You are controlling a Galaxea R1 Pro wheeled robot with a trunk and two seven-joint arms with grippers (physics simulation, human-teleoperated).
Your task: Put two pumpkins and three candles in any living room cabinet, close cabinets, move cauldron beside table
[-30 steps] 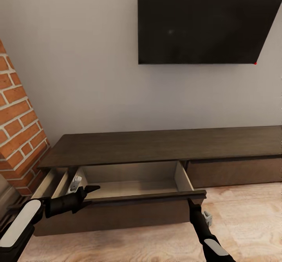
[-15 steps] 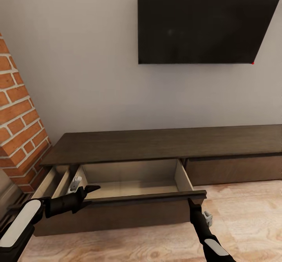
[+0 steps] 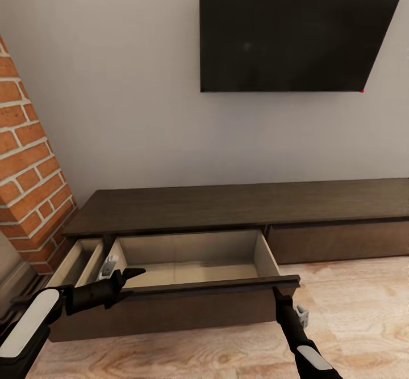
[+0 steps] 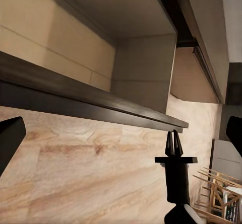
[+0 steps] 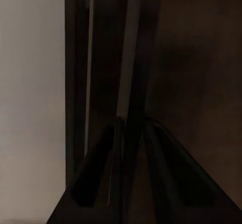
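Head view: the cabinet [image 3: 238, 206] runs low along the grey wall under a dark screen [image 3: 295, 27], brick column [image 3: 28, 175] at its left end, and its left drawer [image 3: 187, 265] stands pulled out, pale inside with nothing in it. The left gripper [image 3: 128, 277] sits at the drawer front's left end, jaws spread wide in the left wrist view. The right gripper [image 3: 276, 293] is at the front's right corner; in the right wrist view its jaws look pinched narrow on the front's edge, though it's murky. The right-hand drawer front [image 3: 341, 243] sits flush, above the wooden floor [image 3: 352, 305].
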